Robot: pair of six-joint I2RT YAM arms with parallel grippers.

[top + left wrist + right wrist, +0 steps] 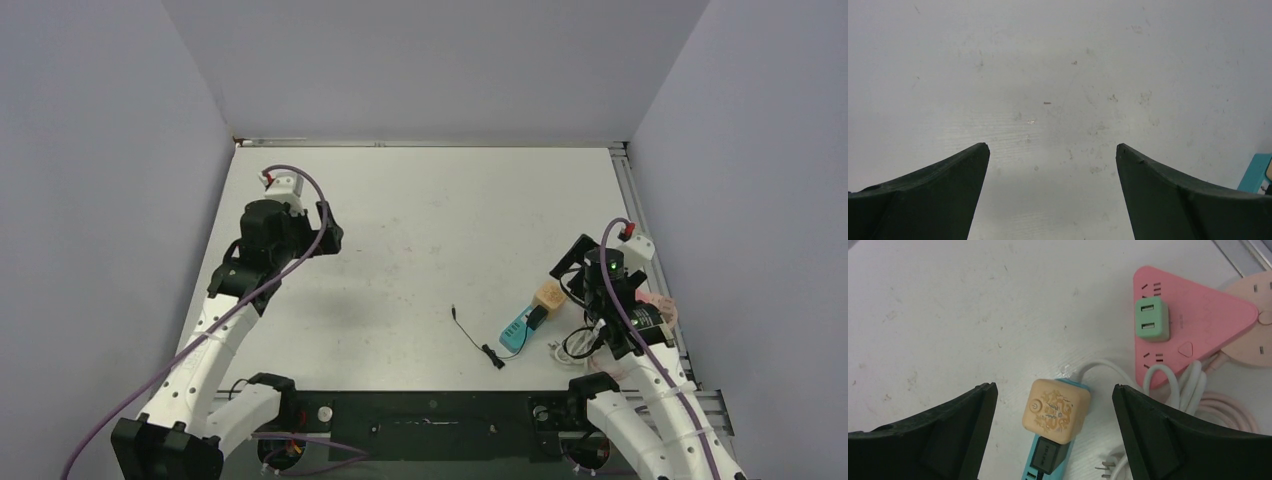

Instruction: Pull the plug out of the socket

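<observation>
Fingers of our right gripper (1054, 386) stand spread wide still above and short of the beige cube adapter (1055, 410) plugged into the teal power strip (514, 333), where a black plug (1047, 454) sits just beside the cube. Our left gripper (1051, 145), equally spread and holding nothing, hangs over bare table (1058, 60), well apart from the strip.

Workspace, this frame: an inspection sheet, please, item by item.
Surface: white table, scuffed and speckled.
Job's things: blue power strip carrying a tan cube plug and a black plug, both seated.
Clutter: pink triangular socket holding a green charger; round pink socket beside it.
Grippers: left gripper open over the table; right gripper open, still above and short of the tan cube plug.
Cables: white cord looped by the pink sockets; thin black wire loose on the table.
Surroundings: plain grey walls.
</observation>
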